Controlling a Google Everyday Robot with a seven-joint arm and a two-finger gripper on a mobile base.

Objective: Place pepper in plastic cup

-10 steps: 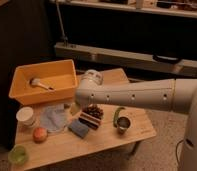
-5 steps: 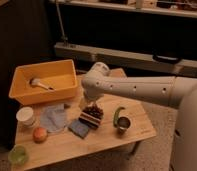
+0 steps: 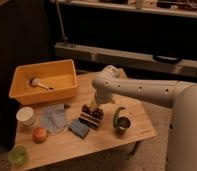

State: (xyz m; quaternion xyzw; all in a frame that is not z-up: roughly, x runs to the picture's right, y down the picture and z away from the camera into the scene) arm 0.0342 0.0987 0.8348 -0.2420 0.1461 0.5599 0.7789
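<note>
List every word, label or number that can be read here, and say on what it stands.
No text can be read: none shows on the yellow bin, the white cup, the metal cup or the dark striped block.
The hand is down at that block.

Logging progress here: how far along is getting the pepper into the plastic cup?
Done: nothing yet; the pepper sits by the metal cup, right side of the table. In hand: the gripper hangs low mid-table, left of the pepper, apart from it. Left: grasp the pepper, carry it to the plastic cup at the front left corner, release.
</note>
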